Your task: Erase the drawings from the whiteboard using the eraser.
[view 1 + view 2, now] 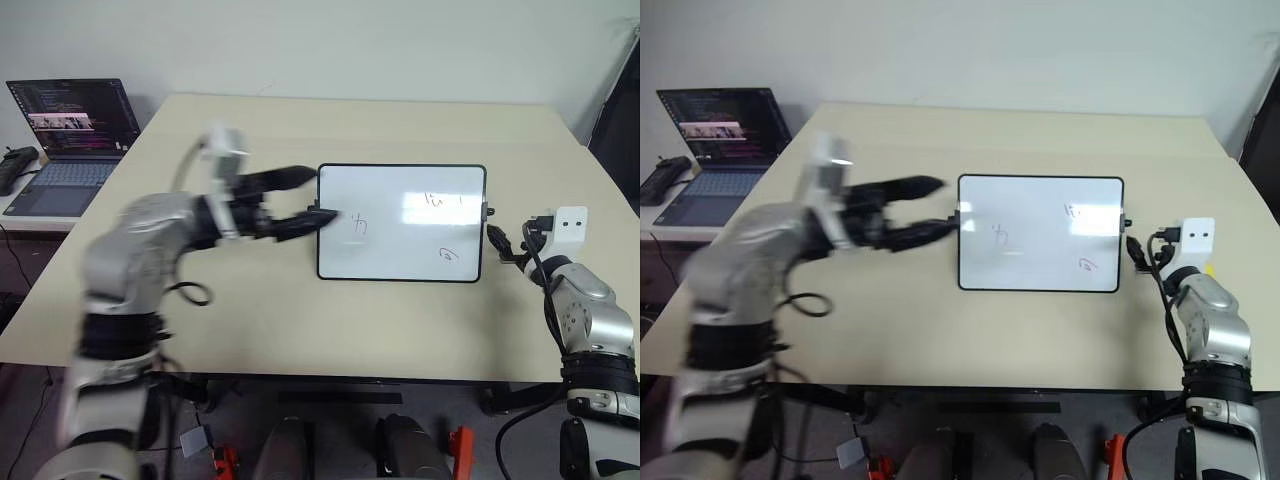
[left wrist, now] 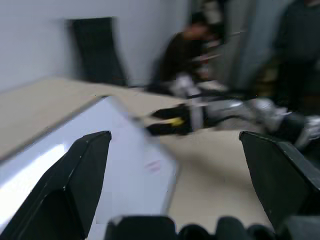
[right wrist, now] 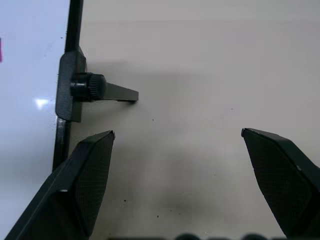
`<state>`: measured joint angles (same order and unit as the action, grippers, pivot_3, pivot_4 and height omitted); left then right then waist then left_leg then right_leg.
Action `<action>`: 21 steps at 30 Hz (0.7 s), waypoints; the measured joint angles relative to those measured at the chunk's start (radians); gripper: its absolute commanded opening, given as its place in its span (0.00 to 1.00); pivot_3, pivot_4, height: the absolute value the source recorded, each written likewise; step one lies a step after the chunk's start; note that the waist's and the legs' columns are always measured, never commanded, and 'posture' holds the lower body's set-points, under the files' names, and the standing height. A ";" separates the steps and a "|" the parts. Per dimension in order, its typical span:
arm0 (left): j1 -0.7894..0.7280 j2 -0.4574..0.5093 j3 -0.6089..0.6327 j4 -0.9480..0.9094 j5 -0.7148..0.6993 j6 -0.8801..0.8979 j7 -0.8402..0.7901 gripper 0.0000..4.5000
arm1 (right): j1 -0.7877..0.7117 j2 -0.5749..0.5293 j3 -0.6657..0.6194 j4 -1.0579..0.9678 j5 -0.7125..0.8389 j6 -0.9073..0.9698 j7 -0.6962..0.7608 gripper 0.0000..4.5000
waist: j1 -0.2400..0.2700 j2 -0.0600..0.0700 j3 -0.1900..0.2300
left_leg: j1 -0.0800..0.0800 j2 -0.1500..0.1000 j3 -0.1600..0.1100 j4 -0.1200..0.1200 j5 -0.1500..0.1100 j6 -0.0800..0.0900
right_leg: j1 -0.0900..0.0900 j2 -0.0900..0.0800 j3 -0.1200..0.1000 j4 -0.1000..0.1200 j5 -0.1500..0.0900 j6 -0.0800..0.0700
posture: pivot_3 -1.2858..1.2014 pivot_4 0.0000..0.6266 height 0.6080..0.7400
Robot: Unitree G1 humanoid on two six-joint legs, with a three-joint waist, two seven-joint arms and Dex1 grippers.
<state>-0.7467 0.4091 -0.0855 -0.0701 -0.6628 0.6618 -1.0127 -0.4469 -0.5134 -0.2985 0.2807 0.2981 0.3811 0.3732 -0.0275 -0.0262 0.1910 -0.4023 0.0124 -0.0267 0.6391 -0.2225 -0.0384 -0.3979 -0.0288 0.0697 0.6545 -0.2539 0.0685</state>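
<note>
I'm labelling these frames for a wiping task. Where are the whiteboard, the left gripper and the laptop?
whiteboard (image 1: 400, 250): left eye view, bare white surface near the middle.
left gripper (image 1: 322, 196): left eye view, midway between its open fingertips at the board's left edge.
laptop (image 1: 75, 122): left eye view, its lit screen.

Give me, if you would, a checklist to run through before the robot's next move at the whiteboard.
1. Whiteboard wiped: not ok. Three red drawings are on it.
2. Eraser held: not ok. A yellow bit shows by the right arm, in neither gripper.
3. Right gripper ready to grasp: ok. It is open and empty, on the side of the board's right knob.
4. Left gripper open: ok. It is at the board's left edge.
5. Left gripper touching the board: cannot tell.
</note>
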 measured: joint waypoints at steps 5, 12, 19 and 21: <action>-0.018 -0.148 -0.197 0.178 0.160 -0.089 0.004 1.00 | -0.010 -0.093 -0.049 0.043 0.000 0.016 0.002 0.99 | -0.028 0.000 0.000 | -0.001 0.001 0.002 -0.003 0.000 0.000 | -0.005 0.003 0.004 0.001 0.002 -0.006 | 0.52 0.24 1.00; -0.033 -0.273 -0.264 0.281 0.289 -0.193 0.039 1.00 | -0.041 -0.210 -0.070 0.186 0.000 0.089 0.069 0.99 | -0.029 0.000 0.000 | 0.000 0.002 0.002 -0.005 0.000 0.000 | -0.007 0.004 0.005 0.003 0.001 -0.008 | 0.52 0.24 1.00; -0.017 -0.283 -0.280 0.264 0.314 -0.193 0.019 1.00 | -0.045 -0.226 -0.043 0.283 -0.003 0.117 0.156 0.99 | -0.029 0.001 0.000 | 0.000 0.002 0.002 -0.005 0.000 0.000 | -0.007 0.004 0.005 0.003 0.001 -0.007 | 0.52 0.24 1.00; -0.004 -0.285 -0.280 0.264 0.314 -0.192 0.017 1.00 | -0.050 -0.226 -0.041 0.302 -0.004 0.116 0.158 0.99 | -0.029 0.001 0.000 | 0.000 0.002 0.002 -0.005 0.000 0.000 | -0.007 0.004 0.005 0.003 0.001 -0.007 | 0.52 0.24 1.00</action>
<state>-0.7508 0.1240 -0.3651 0.1938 -0.3483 0.4699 -0.9952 -0.4965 -0.7397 -0.3393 0.5828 0.2943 0.4967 0.5315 -0.0570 -0.0256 0.1910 -0.4024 0.0142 -0.0244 0.6344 -0.2225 -0.0381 -0.4044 -0.0245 0.0746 0.6576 -0.2531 0.0616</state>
